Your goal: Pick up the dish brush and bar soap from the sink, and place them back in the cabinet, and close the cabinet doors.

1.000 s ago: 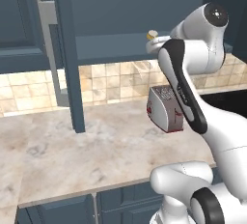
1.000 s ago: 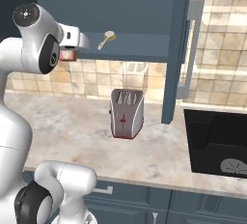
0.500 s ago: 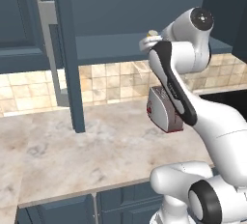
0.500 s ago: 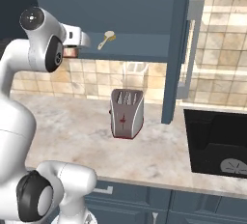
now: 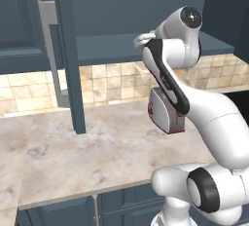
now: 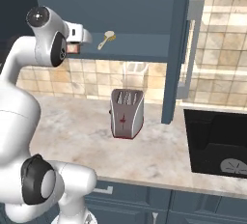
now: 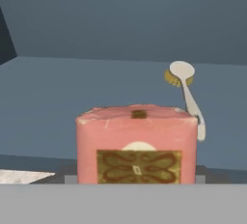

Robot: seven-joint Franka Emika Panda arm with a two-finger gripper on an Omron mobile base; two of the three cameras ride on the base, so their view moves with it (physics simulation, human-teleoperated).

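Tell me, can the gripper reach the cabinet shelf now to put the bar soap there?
Probably yes. The gripper is level with the shelf of the cabinet, the doors stand open, and the bar soap faces bare shelf left of the dish brush.

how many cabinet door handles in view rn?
2. One handle is on the open door at the left of the left base view; the other handle is on the open door beside the sink in the right base view. Others may be off-frame.
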